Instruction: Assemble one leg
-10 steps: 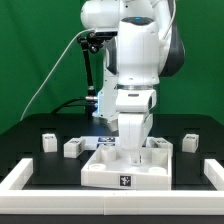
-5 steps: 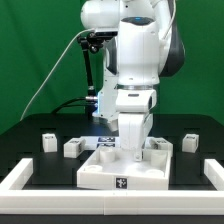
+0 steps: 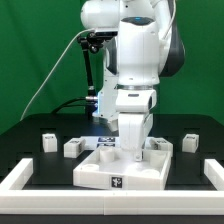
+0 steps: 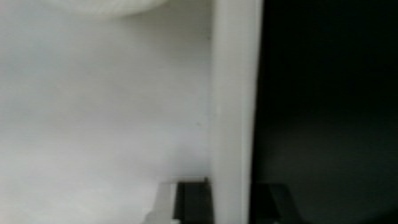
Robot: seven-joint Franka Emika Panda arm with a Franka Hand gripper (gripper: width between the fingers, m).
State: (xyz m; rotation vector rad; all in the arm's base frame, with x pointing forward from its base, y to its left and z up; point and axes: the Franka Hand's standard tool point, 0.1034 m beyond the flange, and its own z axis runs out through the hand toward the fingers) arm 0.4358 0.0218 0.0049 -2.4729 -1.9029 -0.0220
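near finger shows below hand, wrist view blurred

Even bright light; blurred wrist view.

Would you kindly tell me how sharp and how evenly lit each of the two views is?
Exterior view: evenly lit and fairly sharp, though the arm and the large white square piece look bright against the black table, and the tags are too small to read. Wrist view: strongly blurred and washed out, a pale surface filling most of it beside a soft-edged black area.
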